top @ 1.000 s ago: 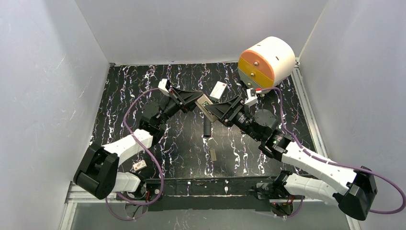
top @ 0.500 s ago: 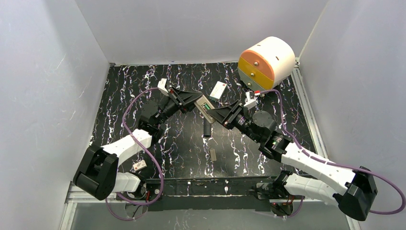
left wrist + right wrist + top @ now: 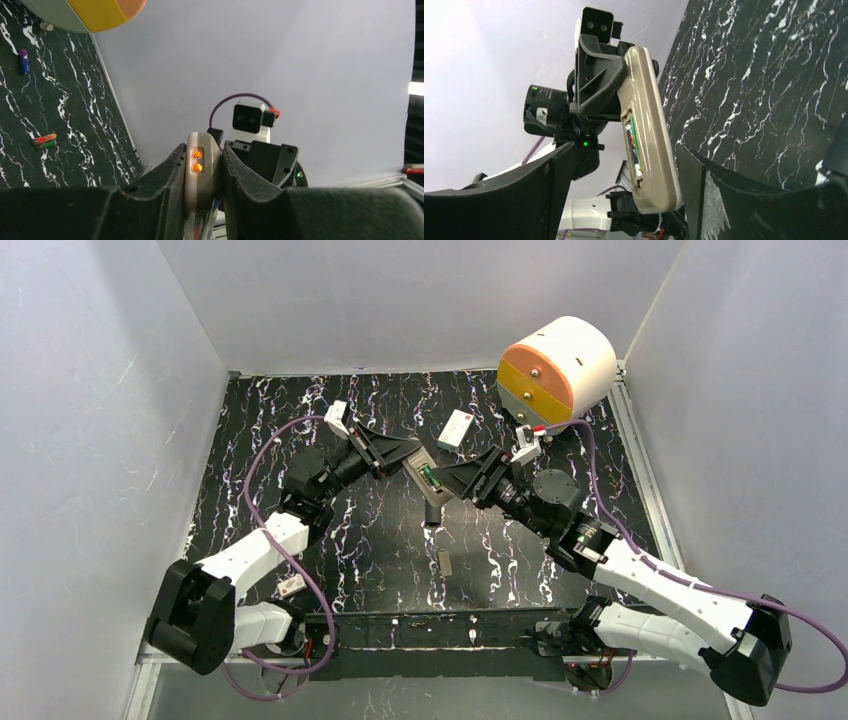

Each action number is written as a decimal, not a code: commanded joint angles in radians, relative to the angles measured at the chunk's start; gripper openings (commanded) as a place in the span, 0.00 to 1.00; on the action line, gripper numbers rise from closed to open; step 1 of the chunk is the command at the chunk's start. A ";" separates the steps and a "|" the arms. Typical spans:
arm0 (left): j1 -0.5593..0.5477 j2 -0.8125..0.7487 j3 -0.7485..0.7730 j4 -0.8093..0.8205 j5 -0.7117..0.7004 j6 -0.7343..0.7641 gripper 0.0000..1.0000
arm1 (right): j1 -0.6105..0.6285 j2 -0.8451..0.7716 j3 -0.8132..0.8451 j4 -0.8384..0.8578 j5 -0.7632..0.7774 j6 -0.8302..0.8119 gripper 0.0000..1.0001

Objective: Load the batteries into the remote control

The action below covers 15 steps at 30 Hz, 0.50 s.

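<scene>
Above black marbled table (image 3: 380, 540), left tool (image 3: 204, 155) pinches the remote control (image 3: 649, 125), right tool (image 3: 625, 150) spread around it.

Remote control (image 3: 650, 125): oblong, rounded corners, beige-grey back facing right wrist view. Held off table (image 3: 75, 125), standing on edge, tilted. One end pinched in left gripper (image 3: 203, 151) (two orange lights glow on that end face). Battery bay open; green battery (image 3: 630, 141) sits inside, rest of bay hard to read. Loose on table: red-and-green pair (image 3: 44, 141) side by side, touching; dark battery (image 3: 23, 60), purple tip, well apart.
</scene>
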 commanded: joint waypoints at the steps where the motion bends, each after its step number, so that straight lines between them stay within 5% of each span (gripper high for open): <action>1: 0.006 -0.052 0.082 -0.059 0.105 0.114 0.00 | -0.003 0.024 0.109 -0.005 -0.126 -0.194 0.82; 5: 0.006 -0.034 0.132 -0.061 0.231 0.127 0.00 | -0.005 0.088 0.195 -0.041 -0.317 -0.311 0.81; 8: 0.006 -0.024 0.167 -0.062 0.302 0.137 0.00 | -0.007 0.114 0.218 -0.021 -0.414 -0.314 0.70; 15: 0.008 -0.019 0.196 -0.070 0.366 0.166 0.00 | -0.015 0.110 0.196 0.021 -0.472 -0.283 0.59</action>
